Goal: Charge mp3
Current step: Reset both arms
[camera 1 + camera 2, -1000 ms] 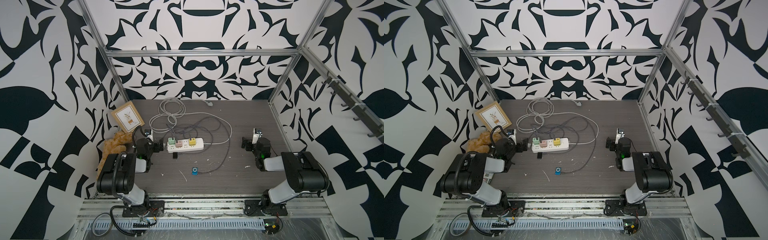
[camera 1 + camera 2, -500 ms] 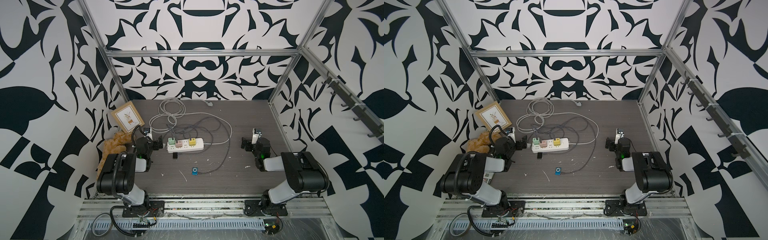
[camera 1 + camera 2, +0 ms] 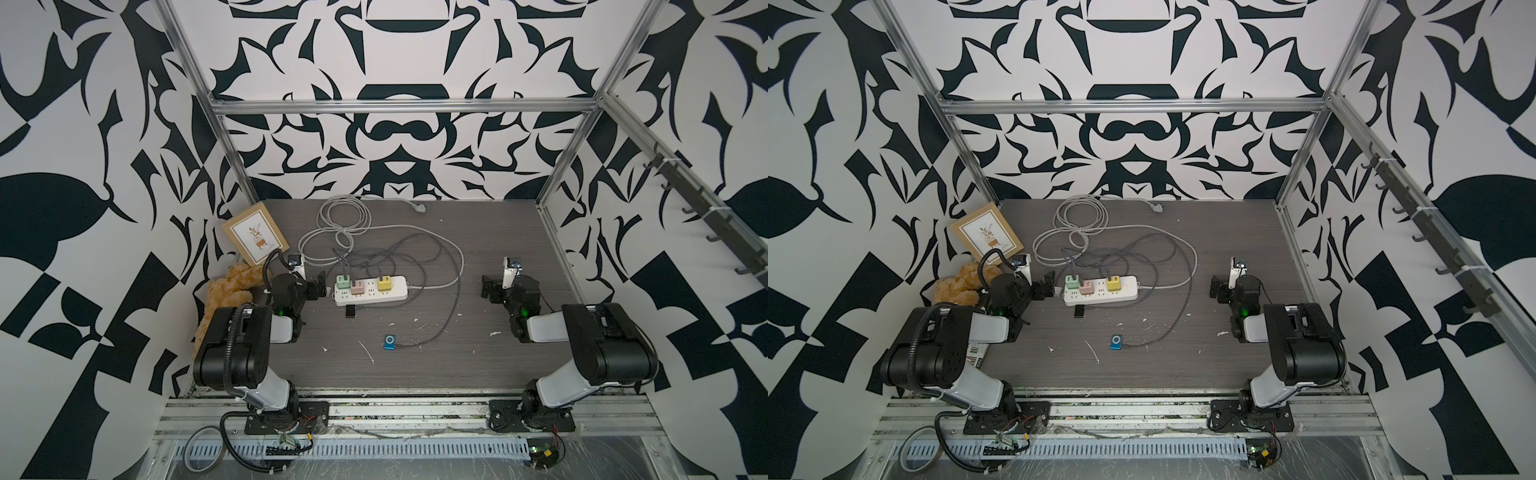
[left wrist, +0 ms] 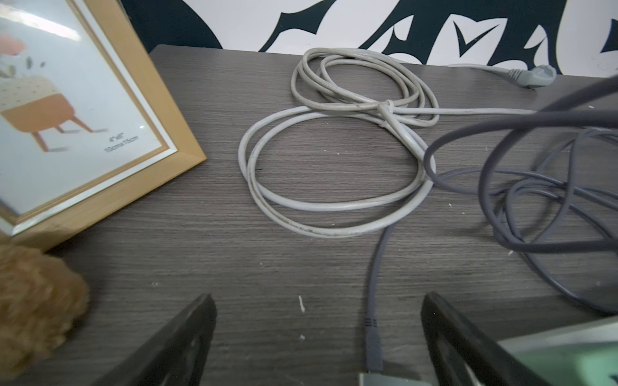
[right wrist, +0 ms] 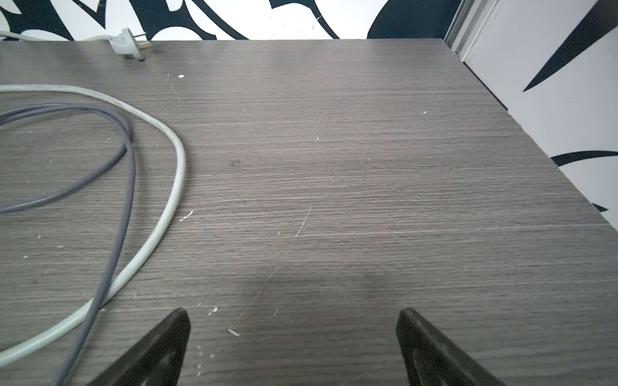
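Two sets of jaws are standing wide open, gripping nothing. Left gripper (image 3: 318,287) is sitting just beside the power strip (image 3: 395,291); right gripper (image 3: 487,287) is well apart from it. The mp3 (image 3: 390,342) is lying on the table (image 3: 478,365) in front of the strip, with a grey cable (image 3: 409,345) reaching its side.

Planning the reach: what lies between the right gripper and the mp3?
Between right gripper and mp3, a dark grey cable crosses the table, in both top views.

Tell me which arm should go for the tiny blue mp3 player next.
Left, probably: the open left gripper sits slightly nearer the tiny bright-blue square mp3 player than the right gripper, which is also open.
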`<action>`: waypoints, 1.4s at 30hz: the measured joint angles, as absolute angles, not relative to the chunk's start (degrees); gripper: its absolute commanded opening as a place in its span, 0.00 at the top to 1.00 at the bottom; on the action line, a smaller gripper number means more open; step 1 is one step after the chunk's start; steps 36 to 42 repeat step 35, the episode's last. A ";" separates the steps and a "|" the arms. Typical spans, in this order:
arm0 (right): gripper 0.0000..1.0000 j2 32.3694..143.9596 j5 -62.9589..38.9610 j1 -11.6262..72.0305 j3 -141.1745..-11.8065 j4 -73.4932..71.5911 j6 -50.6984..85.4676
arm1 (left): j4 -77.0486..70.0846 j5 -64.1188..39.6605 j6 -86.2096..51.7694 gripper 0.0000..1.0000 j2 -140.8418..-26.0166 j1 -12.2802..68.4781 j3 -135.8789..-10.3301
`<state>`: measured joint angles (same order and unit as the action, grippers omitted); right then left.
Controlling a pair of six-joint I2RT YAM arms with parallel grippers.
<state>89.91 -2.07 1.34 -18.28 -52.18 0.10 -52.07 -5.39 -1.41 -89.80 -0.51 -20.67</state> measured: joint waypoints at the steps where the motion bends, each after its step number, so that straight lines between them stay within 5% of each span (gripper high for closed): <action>1: 0.00 89.86 -3.68 1.56 -17.50 -53.71 -0.67 | -52.53 -7.88 -0.69 0.01 -89.80 -0.89 -20.58; 14: 0.01 89.62 -0.40 0.75 -12.51 -63.51 1.58 | -55.68 -9.52 -1.37 0.01 -89.67 -1.34 -19.00; 42: 0.00 89.62 0.93 1.32 -19.00 -51.57 1.30 | -52.40 -10.98 -1.02 0.01 -89.60 -1.87 -20.80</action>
